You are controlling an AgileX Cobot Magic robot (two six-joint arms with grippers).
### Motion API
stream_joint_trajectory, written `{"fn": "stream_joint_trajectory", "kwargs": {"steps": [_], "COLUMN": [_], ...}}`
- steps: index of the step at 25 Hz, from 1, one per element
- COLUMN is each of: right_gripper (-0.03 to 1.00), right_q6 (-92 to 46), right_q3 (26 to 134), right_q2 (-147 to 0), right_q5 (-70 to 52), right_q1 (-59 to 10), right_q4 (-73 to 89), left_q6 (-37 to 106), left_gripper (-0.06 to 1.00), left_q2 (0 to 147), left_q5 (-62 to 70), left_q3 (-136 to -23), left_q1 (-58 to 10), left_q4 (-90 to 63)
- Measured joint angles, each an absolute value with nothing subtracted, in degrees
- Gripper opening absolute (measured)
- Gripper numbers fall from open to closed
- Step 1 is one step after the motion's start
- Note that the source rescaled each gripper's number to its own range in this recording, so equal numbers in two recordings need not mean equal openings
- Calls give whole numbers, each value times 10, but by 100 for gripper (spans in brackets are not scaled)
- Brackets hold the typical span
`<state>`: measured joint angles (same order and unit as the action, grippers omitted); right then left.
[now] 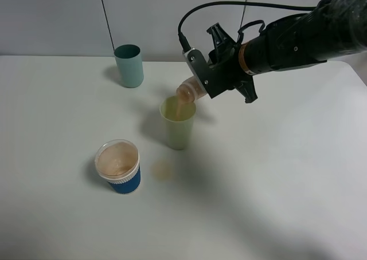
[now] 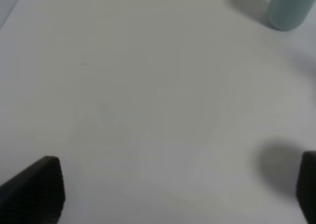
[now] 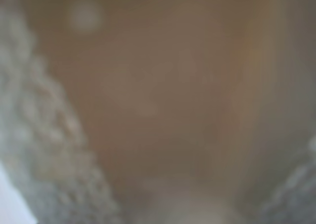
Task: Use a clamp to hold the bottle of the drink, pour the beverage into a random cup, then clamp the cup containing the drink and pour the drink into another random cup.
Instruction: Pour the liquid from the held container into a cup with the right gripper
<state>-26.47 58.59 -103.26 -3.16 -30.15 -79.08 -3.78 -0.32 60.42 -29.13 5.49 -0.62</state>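
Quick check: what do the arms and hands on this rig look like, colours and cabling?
Right arm is black and bulky, with a copper-orange ring at the wrist. Right hand has a grey-white side plate on a black body; a black cable loops over it. Left hand shows only two black, textured fingers.

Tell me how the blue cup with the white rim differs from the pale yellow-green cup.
Colour: the blue cup has a white rim; the yellow-green cup is plain. Shape: the blue cup is squat and wide, the yellow-green cup taller and narrower. State: the blue cup stands alone, while the tilted bottle in the right gripper pours beverage into the yellow-green cup. Both stand upright on the table, holding pinkish-brown beverage.
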Motion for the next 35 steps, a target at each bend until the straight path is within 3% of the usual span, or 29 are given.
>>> {"fn": "stream_joint_trajectory", "kwargs": {"steps": [35], "right_gripper": [1], "right_q6": [-268], "right_q3": [586], "right_q2": [-1033], "right_q5": [-49], "right_q1": [-301], "right_q4": [-805], "left_q6": [-38], "left_gripper": [95], "left_q2": [-3], "left_q5": [604], "left_q3": [-291], "left_q1": [55], "left_q4": [-6]}}
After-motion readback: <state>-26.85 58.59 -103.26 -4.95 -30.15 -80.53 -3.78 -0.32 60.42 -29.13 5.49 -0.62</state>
